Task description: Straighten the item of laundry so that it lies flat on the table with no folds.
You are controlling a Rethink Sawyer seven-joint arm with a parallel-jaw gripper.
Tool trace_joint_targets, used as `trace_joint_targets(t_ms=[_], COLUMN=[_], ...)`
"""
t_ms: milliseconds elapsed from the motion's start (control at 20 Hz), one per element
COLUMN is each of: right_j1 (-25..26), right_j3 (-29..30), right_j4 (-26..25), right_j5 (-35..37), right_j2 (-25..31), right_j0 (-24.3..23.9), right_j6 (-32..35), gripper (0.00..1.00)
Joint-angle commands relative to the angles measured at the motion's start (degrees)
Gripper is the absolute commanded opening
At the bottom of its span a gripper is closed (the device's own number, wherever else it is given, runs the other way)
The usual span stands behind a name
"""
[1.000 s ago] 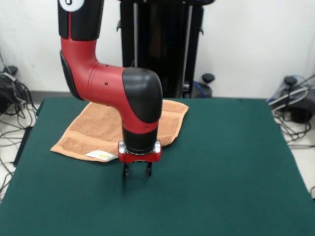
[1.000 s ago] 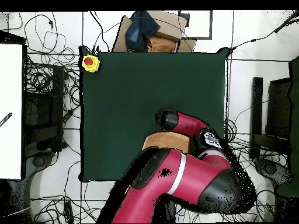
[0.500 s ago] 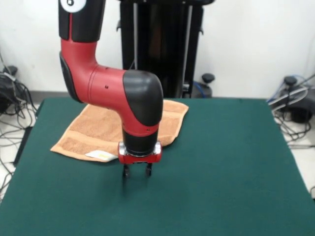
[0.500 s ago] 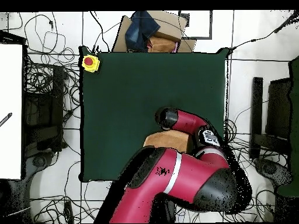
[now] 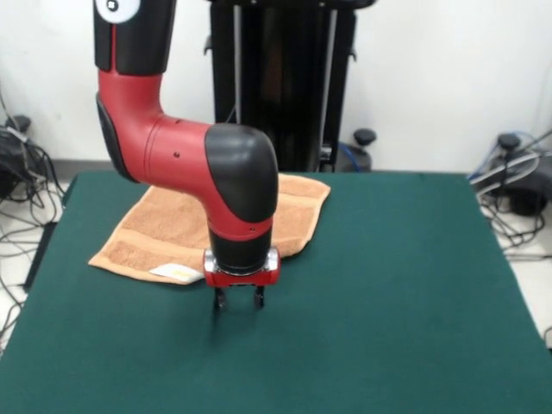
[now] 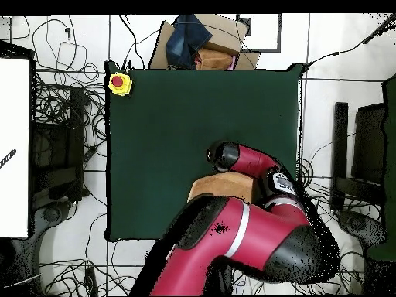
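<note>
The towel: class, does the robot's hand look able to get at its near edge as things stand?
Probably yes. The hand hangs open above the bare table, just in front of the towel; nothing lies between them.

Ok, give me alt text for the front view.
A red and black robot arm hangs its gripper, jaws open and empty, just above a green table, beside the front edge of a peach-orange towel lying spread there.

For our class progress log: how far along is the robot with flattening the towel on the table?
Done: the towel lies mostly spread on the table, label showing. In hand: nothing; the open gripper hangs empty over bare cover just beyond the towel's edge. Left: the arm hides part of the towel, so any remaining folds cannot be ruled out.
</note>
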Motion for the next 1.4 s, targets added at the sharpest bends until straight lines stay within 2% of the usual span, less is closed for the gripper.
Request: trace_joint_targets(t_ms=[50, 300, 550, 750, 850, 950, 1400], right_j1=[4.0, 4.3, 4.6, 3.7, 3.8, 3.9, 4.5], right_j3=[5.6, 6.9, 8.3, 12.6, 13.6, 14.2, 14.7], right_j4=[-5.6, -8.1, -9.8, -9.7, -10.3, -10.9, -13.2], right_j5=[8.0, 6.3, 1.8, 4.0, 3.2, 0.9, 2.4], right_j2=[1.2, 2.0, 2.7, 8.7, 9.8, 10.0, 11.7], right_j0=[-4.1, -5.1, -4.6, -9.1, -9.8, -9.8, -10.8], right_j6=[-2.0, -3.3, 0.2, -2.7, -2.5, -0.8, -1.6], gripper=[1.00, 1.00, 1.00, 1.00, 1.00, 1.00, 1.00])
